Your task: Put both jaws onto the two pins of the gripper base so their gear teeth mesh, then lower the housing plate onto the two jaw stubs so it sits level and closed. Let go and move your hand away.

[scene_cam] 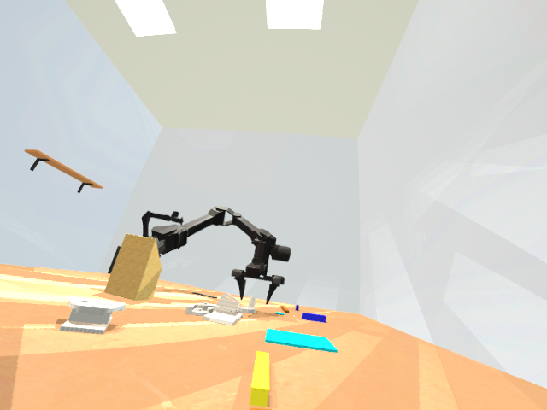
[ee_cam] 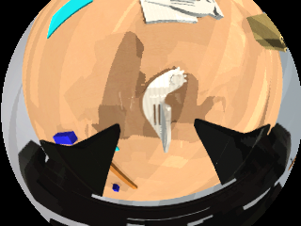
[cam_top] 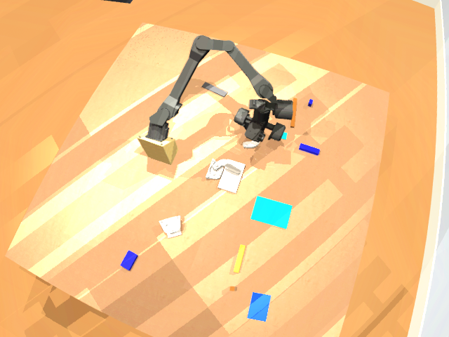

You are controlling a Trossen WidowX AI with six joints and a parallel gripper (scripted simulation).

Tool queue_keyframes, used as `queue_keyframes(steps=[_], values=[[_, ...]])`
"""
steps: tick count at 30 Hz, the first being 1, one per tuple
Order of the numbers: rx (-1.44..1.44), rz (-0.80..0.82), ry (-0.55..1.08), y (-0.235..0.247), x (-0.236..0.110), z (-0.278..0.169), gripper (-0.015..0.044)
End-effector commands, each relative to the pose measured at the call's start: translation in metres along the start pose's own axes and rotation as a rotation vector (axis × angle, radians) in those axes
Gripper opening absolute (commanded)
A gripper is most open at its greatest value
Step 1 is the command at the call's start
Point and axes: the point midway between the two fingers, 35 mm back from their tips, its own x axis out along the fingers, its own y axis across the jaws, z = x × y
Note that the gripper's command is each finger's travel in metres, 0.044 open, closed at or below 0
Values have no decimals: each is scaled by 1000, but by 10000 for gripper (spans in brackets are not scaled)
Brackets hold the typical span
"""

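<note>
Assembly looks barely begun: we see one loose jaw (cam_top: 250, 144) (scene_cam: 252, 303) (ee_cam: 151, 96) under our wide-open, empty end effector (cam_top: 255, 135) (scene_cam: 254, 301) (ee_cam: 157, 124). Seen from above, the white cluster (cam_top: 228, 182) (scene_cam: 223, 319) (ee_cam: 169, 17) lies at its seven o'clock; meshing is unclear. Another white part (cam_top: 172, 226) (scene_cam: 90, 315) lies apart, beyond the cluster at eight, so closing the housing remains. The orange bar (cam_top: 293, 112) (scene_cam: 285, 309) (ee_cam: 123, 175), at the jaw's two o'clock, might crowd us.

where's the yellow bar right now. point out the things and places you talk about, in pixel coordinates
In the top view, the yellow bar (cam_top: 239, 258) (scene_cam: 261, 378) lies below the large cyan plate (cam_top: 271, 212) (scene_cam: 299, 340), above the small orange block (cam_top: 232, 288).
</note>
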Motion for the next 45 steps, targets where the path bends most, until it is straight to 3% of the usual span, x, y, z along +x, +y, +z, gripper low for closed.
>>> queue_keyframes(steps=[1,14,35,45], values=[[3,2,-2,0,5,1,440],[3,2,0,-1,25,0,440],[3,2,0,-1,25,0,440],[1,-1,2,-1,25,0,178]])
